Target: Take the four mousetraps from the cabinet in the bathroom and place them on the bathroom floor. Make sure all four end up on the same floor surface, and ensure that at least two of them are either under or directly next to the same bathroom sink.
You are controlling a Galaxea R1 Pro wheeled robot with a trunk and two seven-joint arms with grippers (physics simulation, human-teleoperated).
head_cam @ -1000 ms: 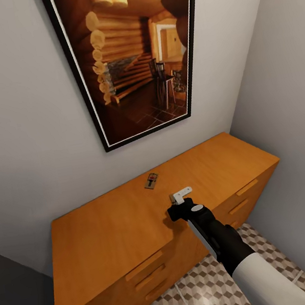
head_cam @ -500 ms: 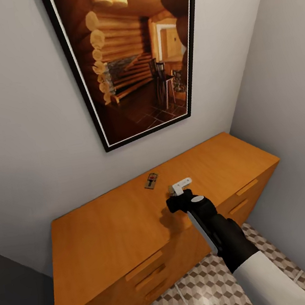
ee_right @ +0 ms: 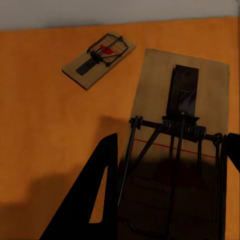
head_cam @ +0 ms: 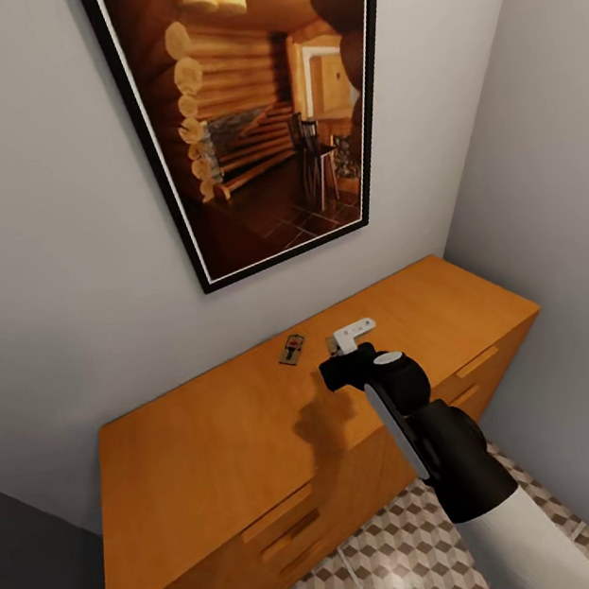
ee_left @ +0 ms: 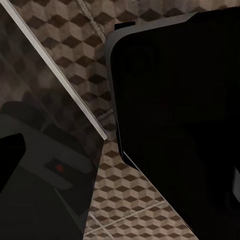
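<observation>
Corner cabinet (head_cam: 260, 434) top: right gripper (head_cam: 352, 338), jaws clamped on one mousetrap (ee_right: 175, 150), risks dropping it; another mousetrap (head_cam: 291, 350) lies far-left. Left jaws' state: cannot tell.

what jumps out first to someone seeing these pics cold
A big black-framed picture of a log-cabin interior hangs on the wall above the orange-brown cabinet. The right gripper hangs over the cabinet top, holding a mousetrap, while a second mousetrap lies flat on the top nearer the wall.

No readable text or numbers appear anywhere, though fine print might be lost to blur.
</observation>
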